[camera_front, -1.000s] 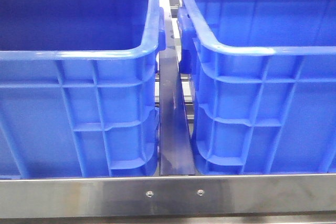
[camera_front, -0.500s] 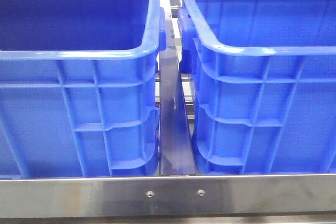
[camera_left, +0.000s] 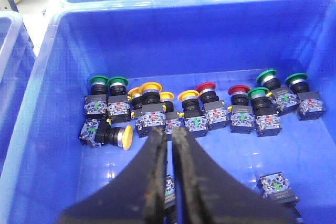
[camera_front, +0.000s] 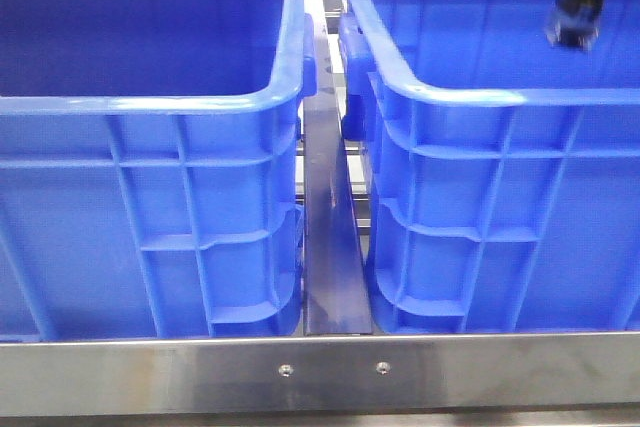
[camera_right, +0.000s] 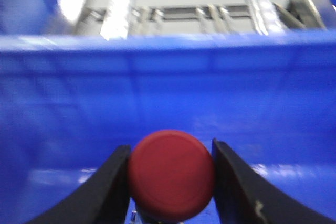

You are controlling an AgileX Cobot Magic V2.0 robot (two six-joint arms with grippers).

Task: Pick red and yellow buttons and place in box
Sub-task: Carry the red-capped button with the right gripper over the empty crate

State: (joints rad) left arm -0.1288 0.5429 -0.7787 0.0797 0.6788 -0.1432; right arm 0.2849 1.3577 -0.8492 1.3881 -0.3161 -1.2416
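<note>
My right gripper (camera_right: 170, 149) is shut on a red button (camera_right: 171, 174), its domed cap filling the gap between the jaws. In the front view this gripper (camera_front: 572, 32) hangs over the right blue crate (camera_front: 470, 97), near its far right. My left gripper (camera_left: 169, 132) is shut and empty, above a blue crate (camera_left: 184, 40) that holds several push buttons. Among them are red ones (camera_left: 206, 86) and yellow ones (camera_left: 151, 86), standing in a row, and one yellow button (camera_left: 126, 137) lying on its side. The left gripper is out of the front view.
Green buttons (camera_left: 98, 80) stand at both ends of the row. A second blue crate (camera_front: 150, 105) stands at the left, its floor hidden. A metal rail (camera_front: 330, 247) runs between the crates, and a steel bar (camera_front: 320, 372) crosses the front. The right wrist view is blurred.
My right gripper has come into the front view at the top right, over the right crate. The crates have not moved.
</note>
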